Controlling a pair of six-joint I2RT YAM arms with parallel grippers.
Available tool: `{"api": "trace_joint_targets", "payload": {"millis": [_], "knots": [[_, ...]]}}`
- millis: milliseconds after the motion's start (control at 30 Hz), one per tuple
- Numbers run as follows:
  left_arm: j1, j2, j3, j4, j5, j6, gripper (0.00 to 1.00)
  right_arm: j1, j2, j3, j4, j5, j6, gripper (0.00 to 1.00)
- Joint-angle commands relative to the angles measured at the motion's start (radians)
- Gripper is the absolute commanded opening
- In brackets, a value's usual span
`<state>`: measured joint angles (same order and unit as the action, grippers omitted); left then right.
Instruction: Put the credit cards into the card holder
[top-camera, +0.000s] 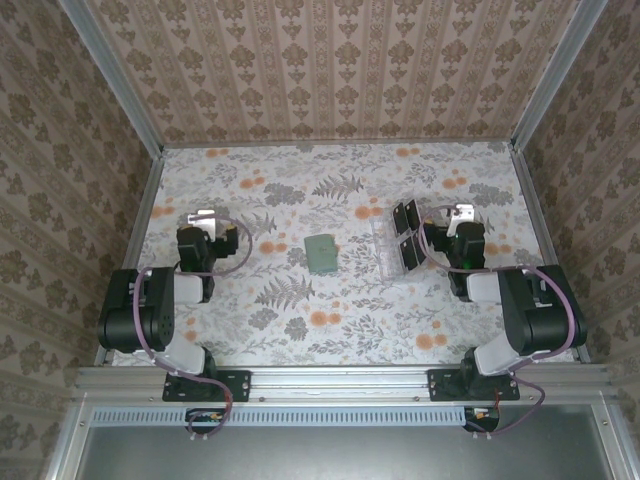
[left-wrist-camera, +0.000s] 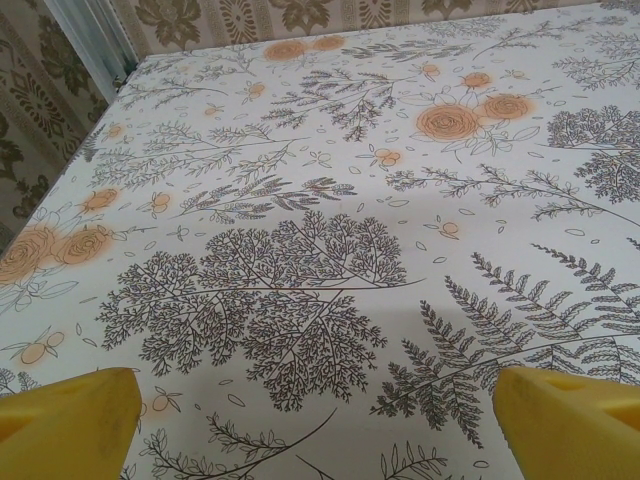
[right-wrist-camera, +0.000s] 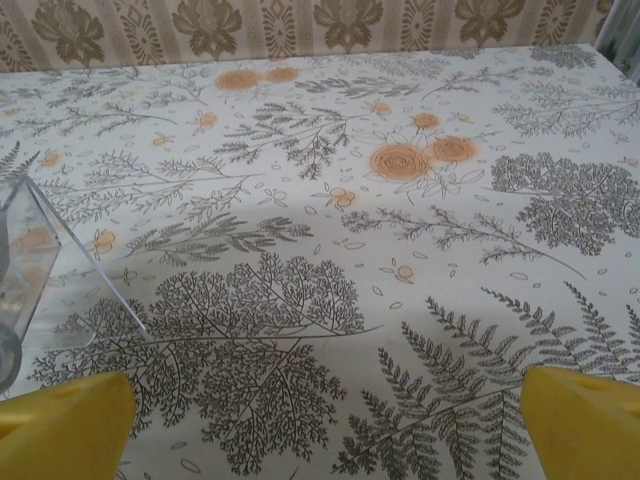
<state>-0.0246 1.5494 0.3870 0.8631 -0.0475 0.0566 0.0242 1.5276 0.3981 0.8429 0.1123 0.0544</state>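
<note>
The sage-green card holder (top-camera: 322, 253) lies flat in the middle of the flowered table. To its right, several black credit cards (top-camera: 407, 232) stand in a clear plastic rack (top-camera: 396, 247). My left gripper (top-camera: 204, 216) hovers far left of the card holder; in the left wrist view it (left-wrist-camera: 318, 430) is open, yellow fingertips (left-wrist-camera: 65, 420) wide apart over bare cloth. My right gripper (top-camera: 460, 213) sits just right of the rack. In its wrist view it (right-wrist-camera: 322, 425) is open and empty, with the rack's clear corner (right-wrist-camera: 45, 265) at the left edge.
Patterned walls with metal frame posts (top-camera: 135, 215) close in the table on three sides. The arm bases are bolted to a rail (top-camera: 340, 382) at the near edge. Open tablecloth (top-camera: 330, 180) lies behind the card holder and in front of it.
</note>
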Motion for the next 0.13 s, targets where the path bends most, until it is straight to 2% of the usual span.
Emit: {"api": "trace_joint_targets", "payload": {"millis": [0, 100], "knots": [[0.007, -0.002, 0.021, 0.003, 0.018, -0.004, 1.00, 0.002, 0.008, 0.018, 0.002, 0.007, -0.012, 1.00], [0.009, -0.002, 0.023, 0.001, 0.022, -0.006, 1.00, 0.002, 0.004, 0.005, 0.020, 0.006, -0.013, 1.00]]}}
